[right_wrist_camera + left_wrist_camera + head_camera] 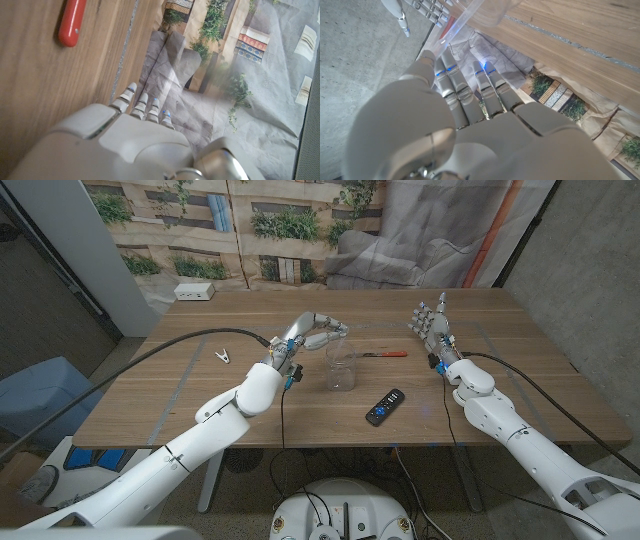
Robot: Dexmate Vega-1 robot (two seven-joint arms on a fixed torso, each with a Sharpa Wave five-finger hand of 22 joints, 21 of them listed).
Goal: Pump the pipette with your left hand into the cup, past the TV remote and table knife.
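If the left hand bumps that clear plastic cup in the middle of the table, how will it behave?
The clear plastic cup looks thin-walled and seems empty, so it is probably light and would slide or tip easily. It stands taller than wide, which favours tipping. The left hand hovers just above its rim, so a small dip could knock it.

On the table (200, 395), the cup (341, 367) stood near the middle. The left hand (308, 333) hung just behind and to the left of it, above the tabletop. The knife (385, 354) lay just to the right of the cup and slightly behind it, and the remote (385, 407) lay in front of the knife, nearer the front edge. The right hand (432, 325) was raised to the right of the knife. A clip (222, 356) lay well to the left of the cup, and a box (194, 291) sat at the far left corner.
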